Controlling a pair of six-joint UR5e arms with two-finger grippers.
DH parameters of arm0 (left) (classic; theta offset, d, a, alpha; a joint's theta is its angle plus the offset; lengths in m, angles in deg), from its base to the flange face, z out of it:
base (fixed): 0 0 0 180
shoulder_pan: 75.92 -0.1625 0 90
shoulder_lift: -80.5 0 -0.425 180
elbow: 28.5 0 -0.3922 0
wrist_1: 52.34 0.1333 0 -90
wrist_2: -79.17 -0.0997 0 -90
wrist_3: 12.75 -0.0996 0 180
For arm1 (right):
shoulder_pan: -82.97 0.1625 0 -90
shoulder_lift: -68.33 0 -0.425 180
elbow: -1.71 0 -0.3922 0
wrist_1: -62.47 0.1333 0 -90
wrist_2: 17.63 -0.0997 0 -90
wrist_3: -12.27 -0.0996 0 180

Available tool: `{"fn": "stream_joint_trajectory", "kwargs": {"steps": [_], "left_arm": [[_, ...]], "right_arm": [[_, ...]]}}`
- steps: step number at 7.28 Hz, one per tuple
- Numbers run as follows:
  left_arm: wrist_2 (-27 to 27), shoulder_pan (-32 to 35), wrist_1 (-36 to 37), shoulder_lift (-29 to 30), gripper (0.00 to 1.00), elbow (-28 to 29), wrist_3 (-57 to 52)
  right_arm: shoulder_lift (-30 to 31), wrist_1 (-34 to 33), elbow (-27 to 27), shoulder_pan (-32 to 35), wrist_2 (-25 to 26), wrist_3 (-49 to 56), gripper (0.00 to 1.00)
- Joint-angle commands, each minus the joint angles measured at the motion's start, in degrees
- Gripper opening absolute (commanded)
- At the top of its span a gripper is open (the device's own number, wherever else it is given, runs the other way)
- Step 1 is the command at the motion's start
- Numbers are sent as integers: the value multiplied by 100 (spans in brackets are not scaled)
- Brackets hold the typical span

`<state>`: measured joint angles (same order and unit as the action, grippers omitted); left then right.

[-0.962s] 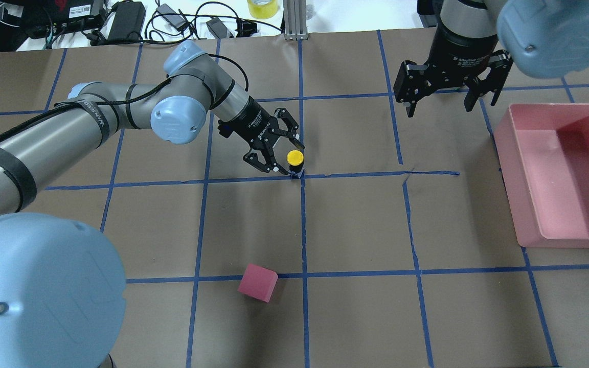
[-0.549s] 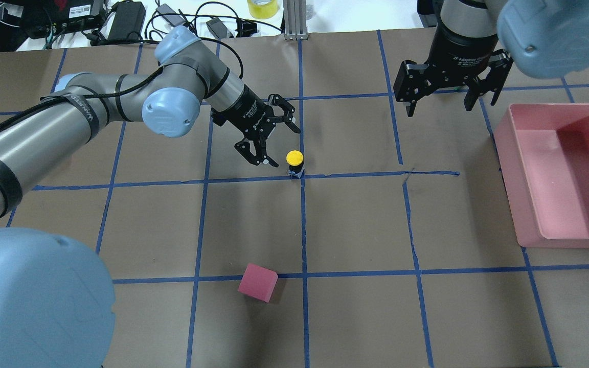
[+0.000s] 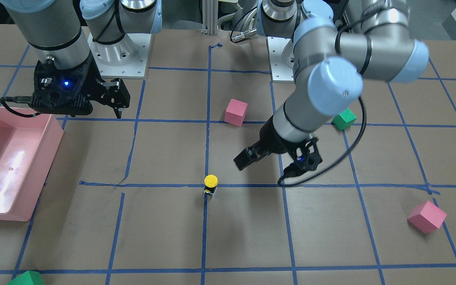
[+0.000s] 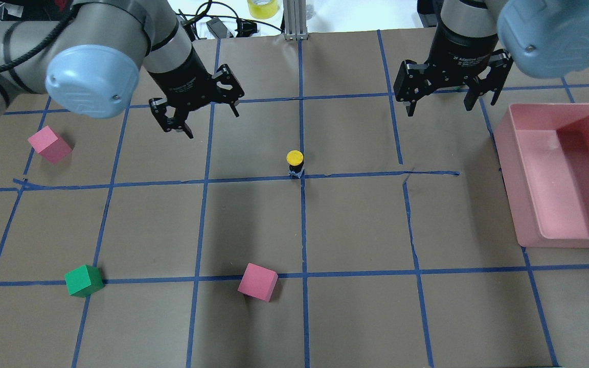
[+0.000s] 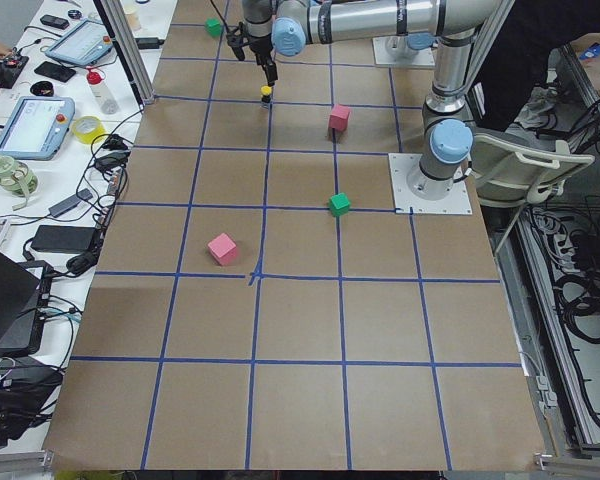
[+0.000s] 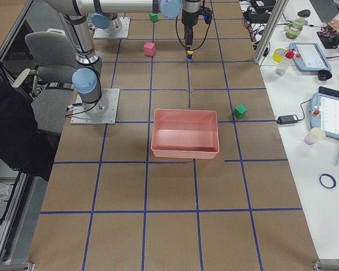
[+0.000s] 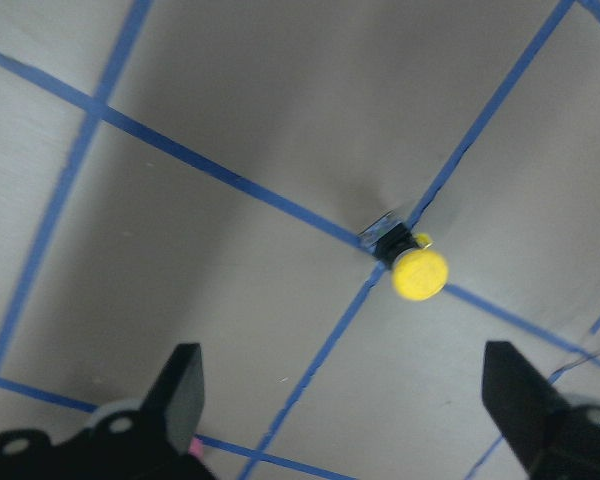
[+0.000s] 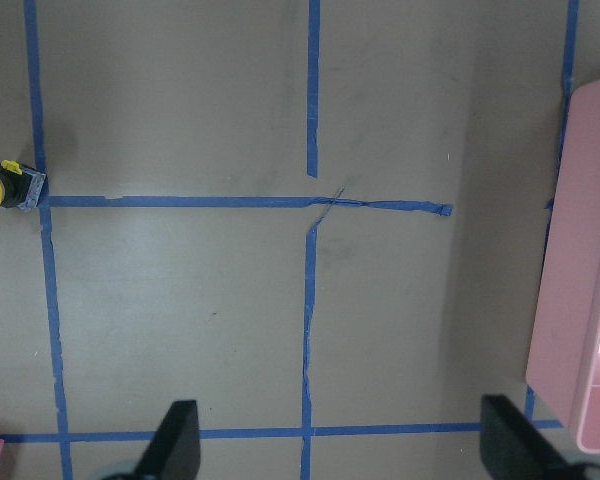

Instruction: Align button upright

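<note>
Pulled back from the button (image 4: 294, 162), the left gripper (image 4: 206, 121) now hangs well apart, fingers spread, open bench (image 4: 356, 225) all round. Yellow cap up on its black neck, the button stands upright on a blue tape (image 4: 253, 179) crossing. The right gripper (image 4: 440, 110), also spread, hovers near the pink bin (image 4: 560, 241).

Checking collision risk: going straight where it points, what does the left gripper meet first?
Probably the bare table, short of the button; the left gripper's tilt is hard to judge.
</note>
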<state>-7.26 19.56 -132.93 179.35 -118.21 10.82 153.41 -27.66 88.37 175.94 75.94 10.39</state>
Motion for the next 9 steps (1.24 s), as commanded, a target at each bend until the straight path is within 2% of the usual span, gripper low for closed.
{"fn": "stream_joint_trajectory", "kwargs": {"steps": [1,3,9], "left_arm": [[-429,6,-124,-662,100,-12,-1489],[-402,-21,7,-779,100,-151,-3027],[-428,-73,-45,-981,100,-117,-3095]], "right_arm": [[0,4,0,2,-5,11,100],[0,13,0,10,3,11,100],[0,-22,0,10,-14,3,100]]}}
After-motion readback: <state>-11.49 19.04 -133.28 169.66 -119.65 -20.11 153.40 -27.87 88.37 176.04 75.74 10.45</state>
